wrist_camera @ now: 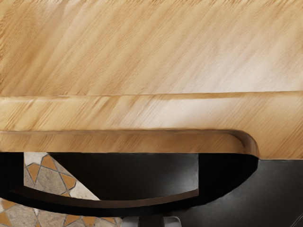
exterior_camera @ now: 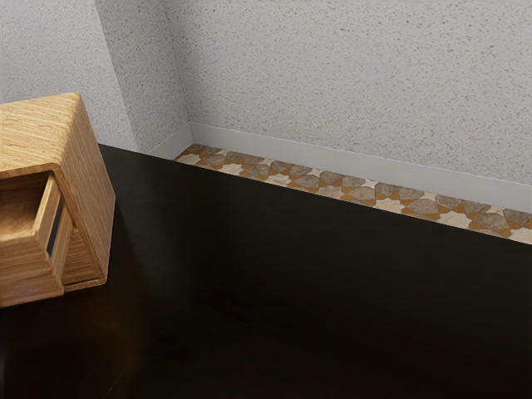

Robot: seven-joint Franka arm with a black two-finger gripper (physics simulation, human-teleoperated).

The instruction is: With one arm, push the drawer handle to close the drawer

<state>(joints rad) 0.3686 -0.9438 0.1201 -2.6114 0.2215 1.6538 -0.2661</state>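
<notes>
At the exterior view's left edge stands a light wooden cabinet (exterior_camera: 90,191), partly cut off. Its drawer (exterior_camera: 23,270) is pulled out, with part of the hollow inside showing. In the wrist view, a broad wooden surface (wrist_camera: 151,52) ends in a rounded edge, and the black curved handle (wrist_camera: 94,209) bows out from below that edge. The tip of my gripper (wrist_camera: 151,222) is just outside the handle's curve, close to it; whether they touch is unclear. I cannot tell how far the gripper is parted.
A dark table (exterior_camera: 316,291) extends from the cabinet toward the exterior view's right. Beyond its far edge lie patterned floor tiles (exterior_camera: 332,184) and a speckled grey wall (exterior_camera: 349,75). Floor tiles (wrist_camera: 49,177) also appear through the handle's opening.
</notes>
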